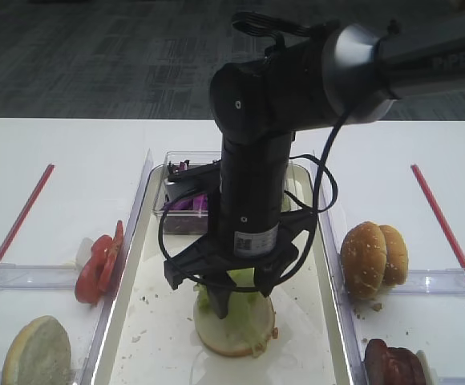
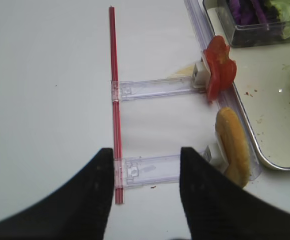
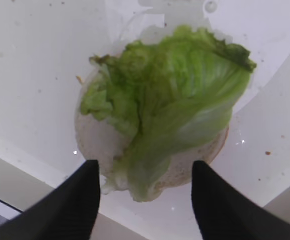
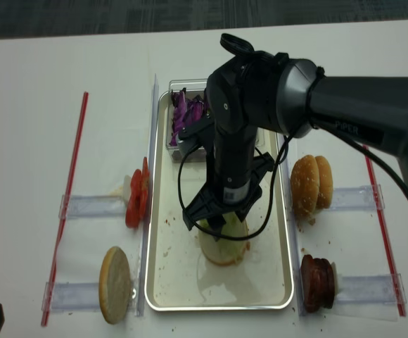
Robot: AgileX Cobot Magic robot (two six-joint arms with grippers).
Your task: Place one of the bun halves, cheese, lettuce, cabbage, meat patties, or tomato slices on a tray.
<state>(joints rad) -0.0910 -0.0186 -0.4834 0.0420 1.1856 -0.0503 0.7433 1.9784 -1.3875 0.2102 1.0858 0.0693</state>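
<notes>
A ruffled green lettuce (image 3: 175,95) leaf lies on a pale flat bun half (image 3: 95,135) in the middle of the silver tray (image 1: 160,337). My right gripper (image 3: 145,172) hangs just above the leaf, open, its fingers either side and apart from it. The left gripper (image 2: 146,152) is open and empty over the table left of the tray. Tomato slices (image 1: 100,261) and a bun half (image 1: 36,353) stand on edge left of the tray. Sesame bun halves (image 1: 373,257) and meat patties (image 1: 393,361) stand to its right. Purple cabbage (image 1: 186,200) sits in a clear tub.
The clear tub (image 4: 178,144) stands at the tray's far end, partly behind my right arm. Red strips (image 2: 114,75) with clear plastic holders (image 2: 155,89) run along both sides. Crumbs speckle the tray paper.
</notes>
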